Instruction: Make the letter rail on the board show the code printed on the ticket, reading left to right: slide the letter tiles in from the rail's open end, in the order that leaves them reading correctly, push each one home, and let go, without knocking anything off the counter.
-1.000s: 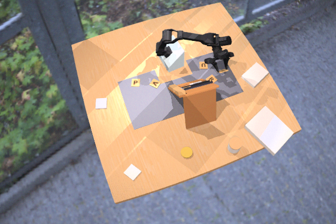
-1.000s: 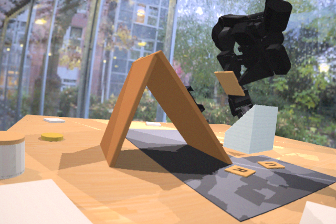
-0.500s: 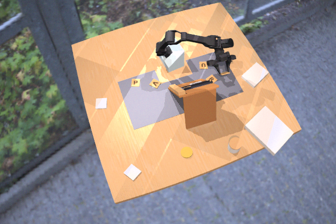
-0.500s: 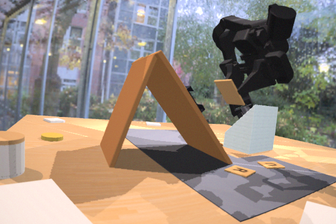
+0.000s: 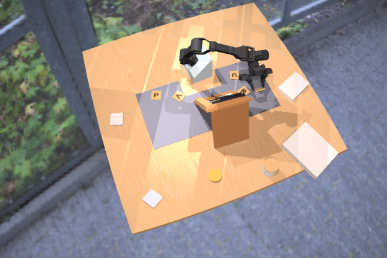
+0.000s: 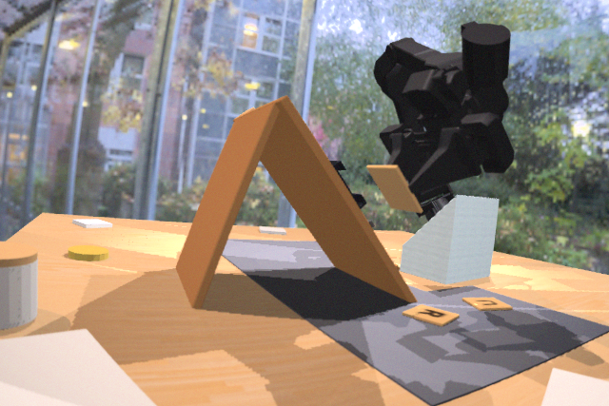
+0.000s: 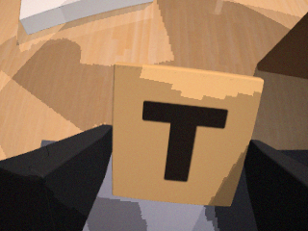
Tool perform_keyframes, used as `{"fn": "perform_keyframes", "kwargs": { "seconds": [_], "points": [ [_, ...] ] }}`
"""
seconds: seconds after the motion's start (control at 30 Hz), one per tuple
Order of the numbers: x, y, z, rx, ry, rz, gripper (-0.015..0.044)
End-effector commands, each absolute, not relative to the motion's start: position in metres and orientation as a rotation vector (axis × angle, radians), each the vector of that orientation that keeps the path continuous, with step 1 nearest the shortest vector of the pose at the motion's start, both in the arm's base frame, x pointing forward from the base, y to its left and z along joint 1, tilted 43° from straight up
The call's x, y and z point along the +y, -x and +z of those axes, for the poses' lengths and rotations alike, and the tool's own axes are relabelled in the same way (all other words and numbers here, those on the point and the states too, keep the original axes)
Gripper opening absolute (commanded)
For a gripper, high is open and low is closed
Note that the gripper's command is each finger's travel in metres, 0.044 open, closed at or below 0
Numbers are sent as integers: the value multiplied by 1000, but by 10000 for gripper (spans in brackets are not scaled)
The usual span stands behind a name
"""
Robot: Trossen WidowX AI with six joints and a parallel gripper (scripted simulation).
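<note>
Wrist view | T tile [image 5: 259, 89] [image 6: 395, 188] [image 7: 180, 137] | gripped between claw [image 5: 259, 87] [image 7: 181, 142] fingers | above mat [image 5: 178, 124] [image 6: 442, 381] [image 7: 168, 218]

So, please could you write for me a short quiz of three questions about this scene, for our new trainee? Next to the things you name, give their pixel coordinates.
1. Which letter is on the tile [image 5: 259, 89] [image 6: 395, 188] [image 7: 180, 140] between the fingers of the gripper [image 5: 259, 87] [image 6: 396, 187] [image 7: 181, 142]?
2. True or false: the yellow disc [image 5: 214, 175] [image 6: 88, 252] lies on the grey mat [image 5: 175, 127] [image 6: 432, 381].
3. Fill in: the tile closest to the pale wedge-shaped block's far side from P, lying flat near R, shows the letter ___.

Key: 1. T; 2. False; 3. U
</note>
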State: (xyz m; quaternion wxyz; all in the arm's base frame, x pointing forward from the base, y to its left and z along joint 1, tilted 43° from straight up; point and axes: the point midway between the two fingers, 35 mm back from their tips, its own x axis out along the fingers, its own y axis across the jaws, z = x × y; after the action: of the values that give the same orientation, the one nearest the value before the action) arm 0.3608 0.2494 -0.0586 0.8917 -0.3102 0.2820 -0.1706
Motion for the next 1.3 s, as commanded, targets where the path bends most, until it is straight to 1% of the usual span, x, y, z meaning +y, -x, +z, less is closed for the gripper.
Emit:
{"fn": "perform_keyframes", "kwargs": {
  "seconds": [0.0, 1.27],
  "points": [
    [249, -361, -58, 585, 646, -353, 0],
    [235, -360, -44, 585, 648, -354, 0]
  ]
}}
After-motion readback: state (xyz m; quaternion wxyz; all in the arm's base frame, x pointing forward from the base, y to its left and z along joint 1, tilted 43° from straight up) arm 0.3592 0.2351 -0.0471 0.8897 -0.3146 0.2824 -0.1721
